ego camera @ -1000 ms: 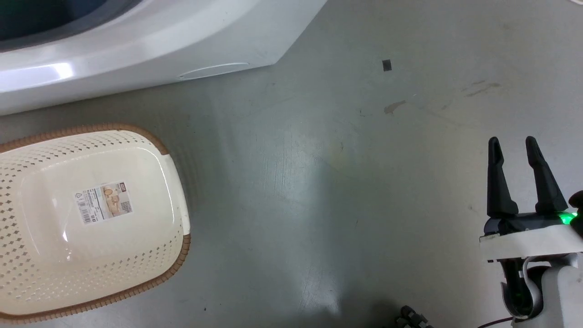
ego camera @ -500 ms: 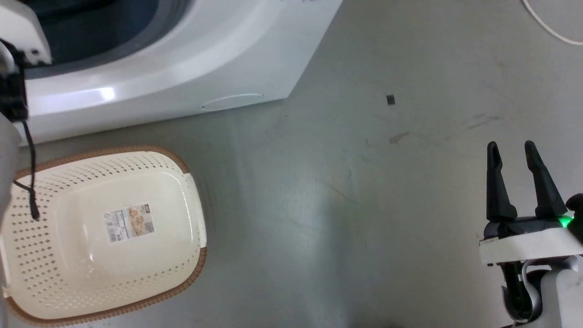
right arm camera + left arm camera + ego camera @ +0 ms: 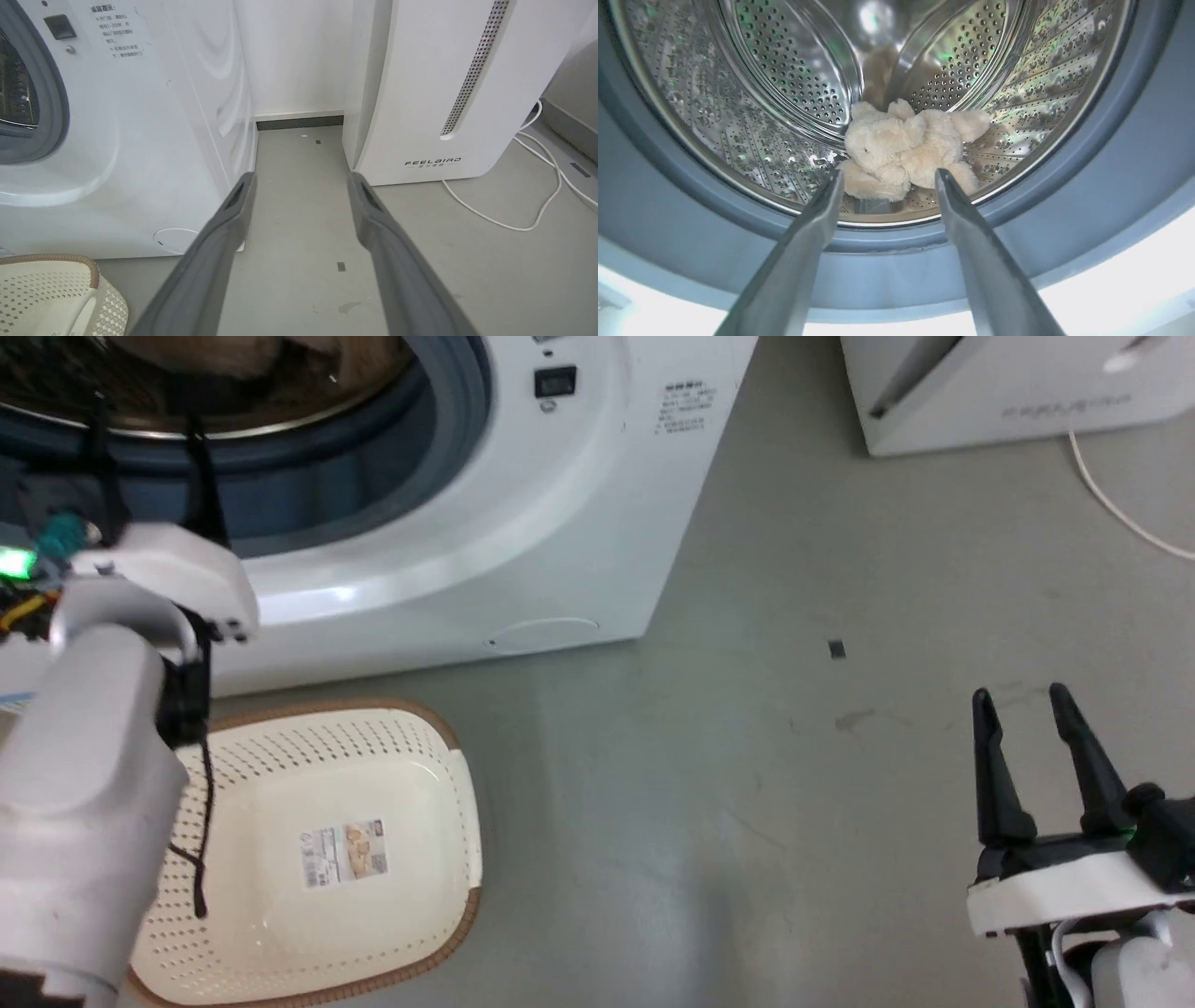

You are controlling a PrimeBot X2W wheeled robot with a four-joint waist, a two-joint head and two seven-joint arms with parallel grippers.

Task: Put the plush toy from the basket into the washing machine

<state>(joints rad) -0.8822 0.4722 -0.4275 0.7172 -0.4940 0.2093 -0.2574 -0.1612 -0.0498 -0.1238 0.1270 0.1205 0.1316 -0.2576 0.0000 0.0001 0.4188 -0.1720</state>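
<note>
Plush toy (image 3: pixel 906 149) inside the steel drum of the washing machine (image 3: pixel 523 523); both claws spread, holding nothing

Left gripper (image 3: pixel 889 173) hovers at the open porthole, its 2 fingers apart, tips level with the grey gasket; the toy lies crumpled on the drum's lower wall, deeper in than the tips. Basket (image 3: pixel 439 723) sits on the grey floor (image 3: pixel 747 803) just in front of the machine's base, label showing on its inner bottom. Right gripper (image 3: pixel 1019 693) is over bare floor well right of the basket, 2 fingers apart, pointing at the gap between the washer and the white FEELBIRD appliance (image 3: pixel 420 84); a white cable (image 3: pixel 490 219) lies beside that appliance
</note>
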